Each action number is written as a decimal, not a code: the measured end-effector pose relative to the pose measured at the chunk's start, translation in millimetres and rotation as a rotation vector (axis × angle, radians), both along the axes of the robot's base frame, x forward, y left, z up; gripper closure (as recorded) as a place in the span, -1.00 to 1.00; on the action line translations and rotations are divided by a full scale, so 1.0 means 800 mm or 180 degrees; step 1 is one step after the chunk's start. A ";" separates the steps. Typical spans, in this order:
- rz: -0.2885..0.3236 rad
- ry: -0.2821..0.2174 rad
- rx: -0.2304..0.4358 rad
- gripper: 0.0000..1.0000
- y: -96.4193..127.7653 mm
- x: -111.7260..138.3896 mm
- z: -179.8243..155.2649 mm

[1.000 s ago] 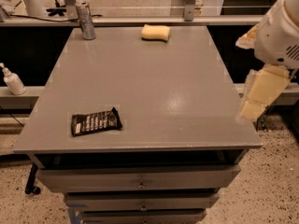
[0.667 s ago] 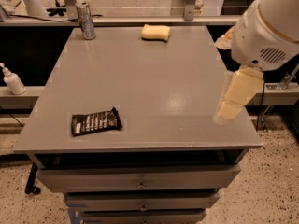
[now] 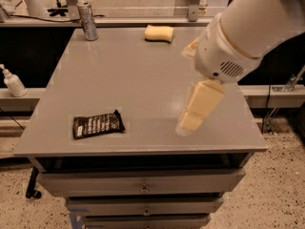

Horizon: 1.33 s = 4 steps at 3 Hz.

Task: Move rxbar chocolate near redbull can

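Near the front left corner of the grey surface (image 3: 128,75), the rxbar chocolate (image 3: 97,124) lay flat, its white lettering facing up. The redbull can (image 3: 87,21) stood upright at the far left corner, well apart from the bar. A pale yellow sponge (image 3: 159,33) rested near the far edge, to the right of the can. The tool (image 3: 189,123) hung over the right front part of the surface, angled down and leftward from the white arm (image 3: 243,32), well clear of the bar; whether it was open or closed could not be told. A white pump bottle (image 3: 13,81) stood on a ledge off to the left, below the surface.
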<state>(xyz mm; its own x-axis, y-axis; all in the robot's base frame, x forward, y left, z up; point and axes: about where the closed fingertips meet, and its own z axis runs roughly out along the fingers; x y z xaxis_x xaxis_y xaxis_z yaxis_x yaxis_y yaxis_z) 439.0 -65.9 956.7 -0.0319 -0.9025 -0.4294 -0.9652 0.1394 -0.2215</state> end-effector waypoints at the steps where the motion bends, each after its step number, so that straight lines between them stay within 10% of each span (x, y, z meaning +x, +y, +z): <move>1: 0.0129 0.0078 0.0274 -1.00 0.055 -0.019 -0.016; 4: 0.0583 0.0066 0.0960 -1.00 0.159 0.027 -0.055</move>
<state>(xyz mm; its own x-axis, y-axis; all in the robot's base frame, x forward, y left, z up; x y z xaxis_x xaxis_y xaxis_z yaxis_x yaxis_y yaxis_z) 460.4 61.3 912.8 0.1072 -0.7267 -0.6786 -0.9841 0.0198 -0.1767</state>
